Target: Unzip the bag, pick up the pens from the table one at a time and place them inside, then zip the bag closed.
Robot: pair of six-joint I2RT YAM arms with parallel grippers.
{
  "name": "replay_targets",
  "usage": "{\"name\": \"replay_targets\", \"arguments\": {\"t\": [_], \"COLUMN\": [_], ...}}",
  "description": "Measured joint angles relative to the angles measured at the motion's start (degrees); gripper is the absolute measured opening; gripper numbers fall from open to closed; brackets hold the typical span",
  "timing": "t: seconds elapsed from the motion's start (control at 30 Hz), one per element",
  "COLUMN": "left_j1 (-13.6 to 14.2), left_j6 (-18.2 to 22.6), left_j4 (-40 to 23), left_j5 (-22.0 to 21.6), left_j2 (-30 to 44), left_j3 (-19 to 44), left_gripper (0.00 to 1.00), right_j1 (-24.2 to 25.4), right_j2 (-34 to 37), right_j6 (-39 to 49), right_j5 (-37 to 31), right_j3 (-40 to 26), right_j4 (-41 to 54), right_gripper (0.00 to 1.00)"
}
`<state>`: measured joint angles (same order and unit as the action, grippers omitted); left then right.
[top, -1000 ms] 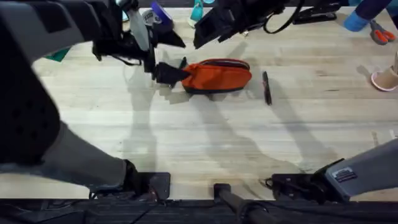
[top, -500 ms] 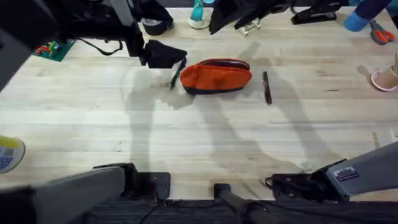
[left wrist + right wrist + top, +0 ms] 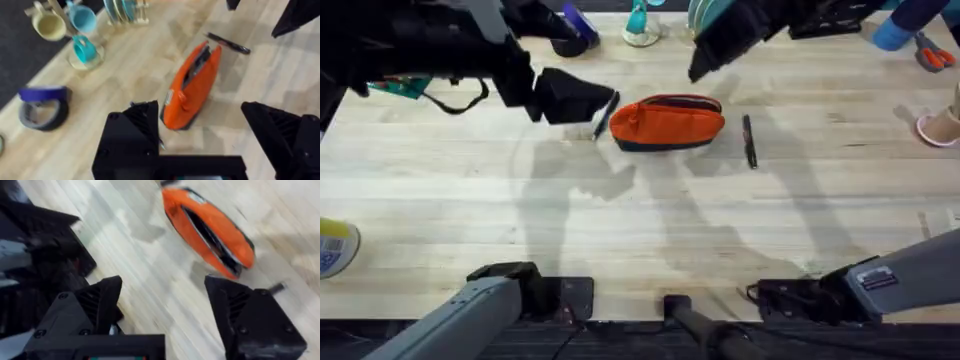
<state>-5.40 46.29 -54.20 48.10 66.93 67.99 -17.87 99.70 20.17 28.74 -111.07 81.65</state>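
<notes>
On the table [image 3: 650, 220], near its far middle, the orange bag [image 3: 670, 122] lies lengthwise with its top zipper open. One pen [image 3: 749, 141] lies on the wood just to the bag's right; another pen [image 3: 604, 117] rests at the bag's left end, beside the left gripper [image 3: 582, 100], whose fingers are spread wide. Right gripper [image 3: 705, 62] hovers above the bag's far side, fingers likewise apart, holding nothing
</notes>
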Motion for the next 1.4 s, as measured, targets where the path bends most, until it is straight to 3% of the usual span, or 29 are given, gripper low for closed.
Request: {"name": "replay_targets", "arguments": {"t": [0.43, 0.5, 0.67, 0.7, 0.97, 1.13, 1.23, 1.4], "left_j1": [-0.01, -0.01, -0.01, -0.01, -0.01, -0.01, -0.01, -0.01], "left_j6": [-0.49, -0.49, -0.49, -0.49, -0.49, -0.49, -0.49, -0.49], "left_j4": [-7.72, -7.75, -7.77, -7.77, -7.76, -7.77, -7.77, -7.77], "left_j5": [-4.2, -4.44, -4.46, -4.46, -4.47, -4.46, -4.49, -4.49], "left_j2": [-0.22, -0.22, -0.22, -0.22, -0.22, -0.22, -0.22, -0.22], "left_j3": [0.0, 0.0, 0.0, 0.0, 0.0, 0.0, 0.0, 0.0], "left_gripper": [0.993, 0.992, 0.993, 0.993, 0.993, 0.993, 0.993, 0.993], "right_j1": [0.04, 0.04, 0.04, 0.04, 0.04, 0.06, 0.07, 0.11], "right_j2": [0.0, 0.0, 0.0, 0.0, 0.0, 0.0, 0.0, 0.0], "right_j6": [6.09, 6.44, 6.7, 6.72, 12.44, 20.2, 25.67, 32.78], "right_j5": [-12.55, -13.47, -14.62, -14.69, -15.47, -15.59, -17.0, -19.8], "right_j3": [0.0, 0.0, 0.0, 0.0, 0.0, 0.0, 0.0, 0.0], "right_j4": [5.03, 5.01, 5.04, 5.05, 5.05, 5.05, 5.51, 5.06], "right_gripper": [0.953, 0.803, 0.112, 0.056, 0.03, 0.032, 0.083, 0.03]}}
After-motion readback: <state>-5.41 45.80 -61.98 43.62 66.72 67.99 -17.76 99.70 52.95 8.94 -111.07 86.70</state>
